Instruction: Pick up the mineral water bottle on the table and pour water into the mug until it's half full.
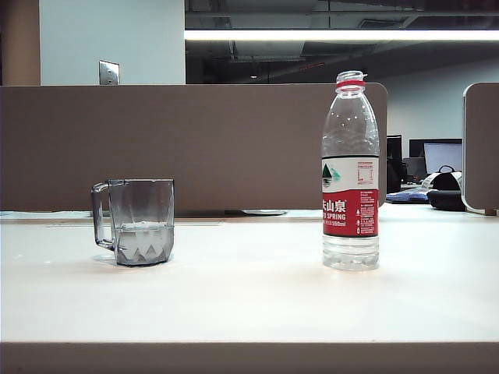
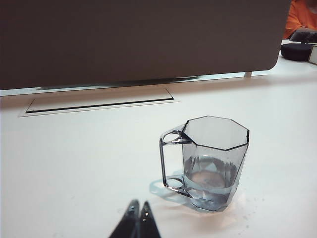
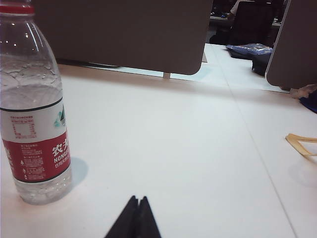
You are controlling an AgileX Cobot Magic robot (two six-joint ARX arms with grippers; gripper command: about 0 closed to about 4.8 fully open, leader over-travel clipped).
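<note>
The mineral water bottle [image 1: 351, 175] stands upright and uncapped on the right of the table [image 1: 249, 304], partly filled with water. It also shows in the right wrist view, the bottle [image 3: 34, 119] off to one side of my right gripper [image 3: 137, 199], which is shut, empty and apart from it. The smoky-grey mug [image 1: 141, 222] stands on the left with its handle pointing left and water [image 1: 144, 240] filling its lower part. In the left wrist view the mug [image 2: 214, 161] sits just beyond my left gripper [image 2: 139, 204], shut on nothing. Neither gripper appears in the exterior view.
A brown partition [image 1: 195, 148] runs along the back of the table, with a second panel [image 1: 481, 148] at the far right. A cable-tray slot [image 2: 99, 102] lies in the tabletop behind the mug. A yellowish band [image 3: 302, 144] lies on the table to the right.
</note>
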